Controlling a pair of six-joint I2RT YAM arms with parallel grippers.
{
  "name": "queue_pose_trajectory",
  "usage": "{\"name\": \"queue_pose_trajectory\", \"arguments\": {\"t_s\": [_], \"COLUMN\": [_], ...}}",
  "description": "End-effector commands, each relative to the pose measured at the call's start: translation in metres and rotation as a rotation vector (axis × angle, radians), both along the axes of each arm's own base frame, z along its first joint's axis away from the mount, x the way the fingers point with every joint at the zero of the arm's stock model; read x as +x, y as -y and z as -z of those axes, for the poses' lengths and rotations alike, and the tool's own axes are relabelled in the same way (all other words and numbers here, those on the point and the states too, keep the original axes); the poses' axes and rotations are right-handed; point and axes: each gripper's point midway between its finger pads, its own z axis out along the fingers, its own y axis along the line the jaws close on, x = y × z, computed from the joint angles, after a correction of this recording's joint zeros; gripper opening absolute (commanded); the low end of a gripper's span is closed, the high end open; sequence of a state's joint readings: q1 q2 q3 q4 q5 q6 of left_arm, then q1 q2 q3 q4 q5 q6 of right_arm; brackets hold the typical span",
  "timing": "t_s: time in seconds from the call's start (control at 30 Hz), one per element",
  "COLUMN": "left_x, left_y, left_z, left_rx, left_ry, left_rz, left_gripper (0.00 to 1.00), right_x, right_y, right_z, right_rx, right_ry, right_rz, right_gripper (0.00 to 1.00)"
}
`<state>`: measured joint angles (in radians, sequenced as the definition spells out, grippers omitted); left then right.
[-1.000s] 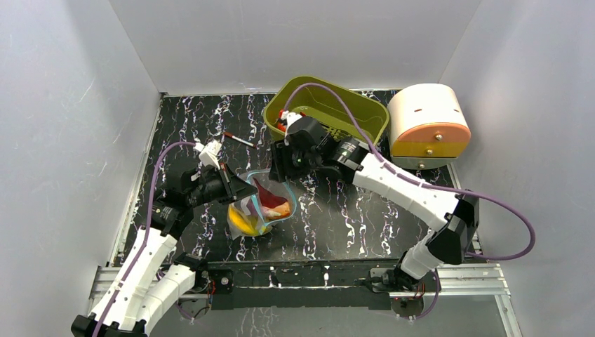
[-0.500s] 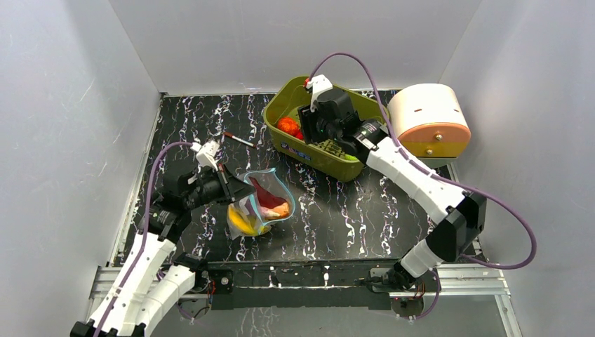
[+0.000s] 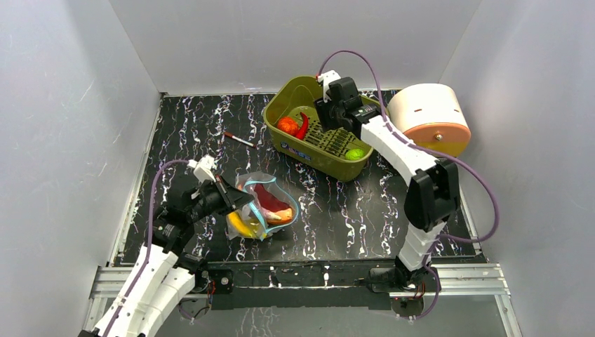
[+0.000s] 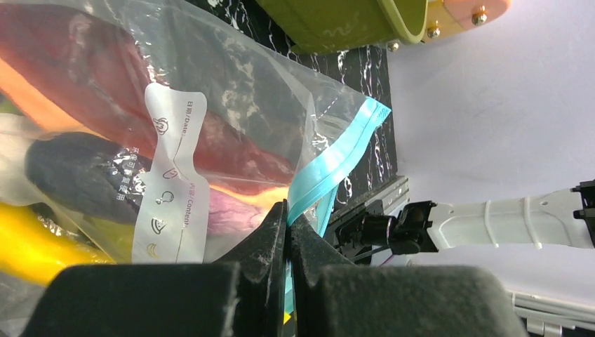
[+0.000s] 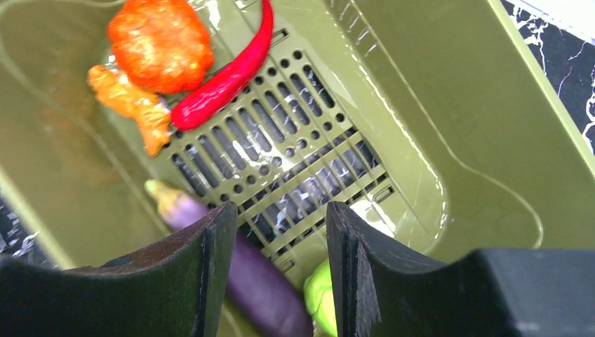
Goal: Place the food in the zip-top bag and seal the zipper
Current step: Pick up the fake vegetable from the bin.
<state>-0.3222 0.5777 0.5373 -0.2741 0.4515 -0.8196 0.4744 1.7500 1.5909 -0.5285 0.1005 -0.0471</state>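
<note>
Because my left gripper (image 4: pixel 288 210) has its fingers pressed together on only a thin edge of the zipper (image 4: pixel 337 158), the zip-top bag (image 3: pixel 265 205) could slip free or sag shut if I tug. It lies toward 7 o'clock on the table with a yellow banana (image 3: pixel 242 225) inside. My right gripper (image 5: pixel 281 210) hangs over the olive-green tub (image 3: pixel 374 132) at 1 o'clock, fingers spread and empty. Below it the purple eggplant (image 5: pixel 261 284) lies partly hidden under one finger, just beside the green fruit (image 5: pixel 319 295). An off-centre close could squirt it away or catch both. The red chili (image 5: pixel 226 76) and tomato (image 5: pixel 160 42) wait at the tub's 9 o'clock.
</note>
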Motion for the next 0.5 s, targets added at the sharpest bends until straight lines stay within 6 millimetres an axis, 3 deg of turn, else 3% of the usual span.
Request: {"name": "queue_pose_trajectory", "arguments": {"t_s": [0.0,0.27,0.4,0.47], "left_x": [0.002,-0.020,-0.024,-0.025], "left_y": [-0.013,-0.024,-0.029,-0.028], "left_z": [-0.016,0.003,0.008,0.006], "left_rx": [0.047,0.128,0.188,0.204], "left_ry": [0.009,-0.112,-0.153,-0.173], "left_rz": [-0.069,-0.069,-0.055,-0.026], "left_gripper": [0.00,0.00,0.00,0.00], "right_x": [0.026,0.048,0.054,0.058], "right_y": [0.006,0.034,0.023,0.026], "right_z": [-0.007,0.015,0.033,0.045], "right_rx": [-0.024,-0.049,-0.037,-0.050], "right_ry": [0.026,0.032,-0.018,-0.055], "right_rz": [-0.011,0.026,-0.043,-0.009], "right_gripper": [0.47,0.49,0.49,0.49]}}
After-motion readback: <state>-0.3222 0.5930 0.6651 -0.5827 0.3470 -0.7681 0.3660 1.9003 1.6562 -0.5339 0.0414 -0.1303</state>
